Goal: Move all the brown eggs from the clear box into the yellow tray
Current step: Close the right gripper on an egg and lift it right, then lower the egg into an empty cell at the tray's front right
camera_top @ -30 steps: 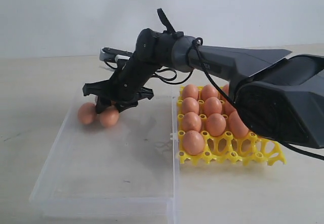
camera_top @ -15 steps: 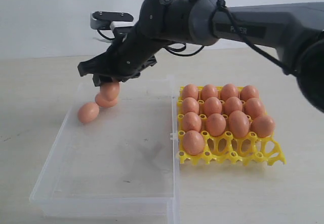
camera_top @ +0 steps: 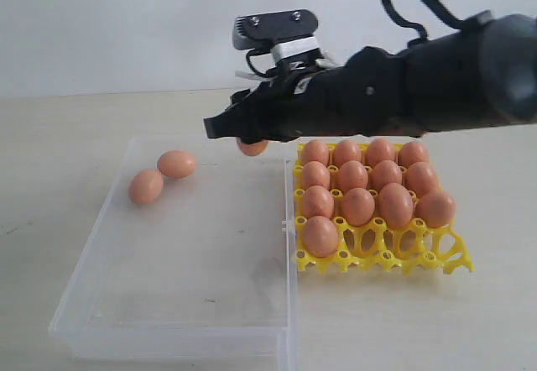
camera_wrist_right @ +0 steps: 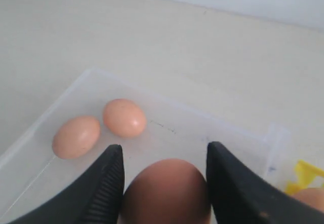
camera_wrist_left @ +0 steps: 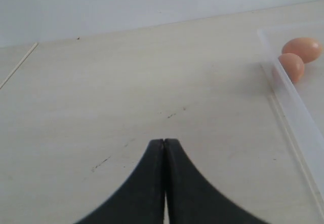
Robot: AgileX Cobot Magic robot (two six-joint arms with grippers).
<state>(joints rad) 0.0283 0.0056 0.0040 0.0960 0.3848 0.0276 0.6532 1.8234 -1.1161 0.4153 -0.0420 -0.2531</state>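
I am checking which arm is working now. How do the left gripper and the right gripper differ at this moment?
The left gripper is shut and empty; the right gripper is closed on a brown egg. The left gripper is over bare table, outside the clear box; the right gripper is raised over that box, near the yellow tray. Both have black fingers.

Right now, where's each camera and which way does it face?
Exterior view: off the arms, facing the shallow clear plastic box and bright yellow plastic egg tray; right gripper shows, holding a smooth brown egg.
Left wrist view: on the left arm, looking past the shut left gripper over table toward the box.
Right wrist view: on the right arm, looking between its fingers down into the box.
Shared: all three show two loose brown eggs.
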